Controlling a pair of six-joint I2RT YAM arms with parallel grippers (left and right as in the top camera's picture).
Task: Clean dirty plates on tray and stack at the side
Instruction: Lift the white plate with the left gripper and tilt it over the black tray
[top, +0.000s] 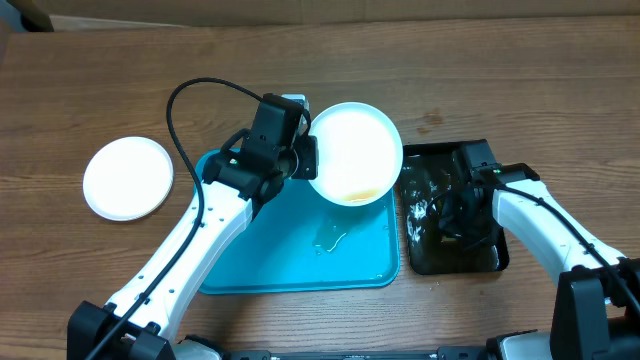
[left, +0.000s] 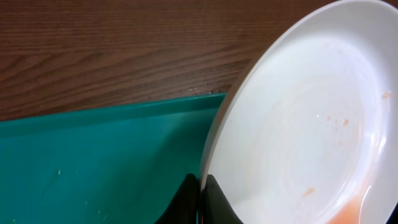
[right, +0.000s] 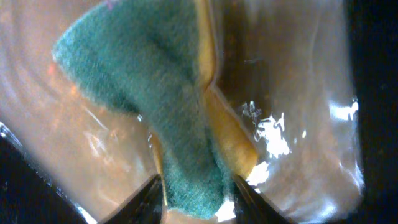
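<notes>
My left gripper (top: 303, 160) is shut on the rim of a white plate (top: 354, 152) and holds it tilted above the far right part of the turquoise tray (top: 250, 250). The plate (left: 311, 124) has orange-brown smears and a pool of brownish liquid at its low edge, and my left gripper (left: 202, 199) pinches its rim. A second white plate (top: 128, 178) lies on the table left of the tray. My right gripper (right: 196, 199) is partly open around a green-yellow sponge (right: 161, 118) down in the black tray (top: 495, 262), which holds brownish water. A third plate is not in view.
A small puddle of liquid (top: 332, 240) lies on the turquoise tray near its right side. The black cable of the left arm (top: 180, 110) loops above the table at the back left. A wet stain (top: 430, 125) marks the wood behind the black tray.
</notes>
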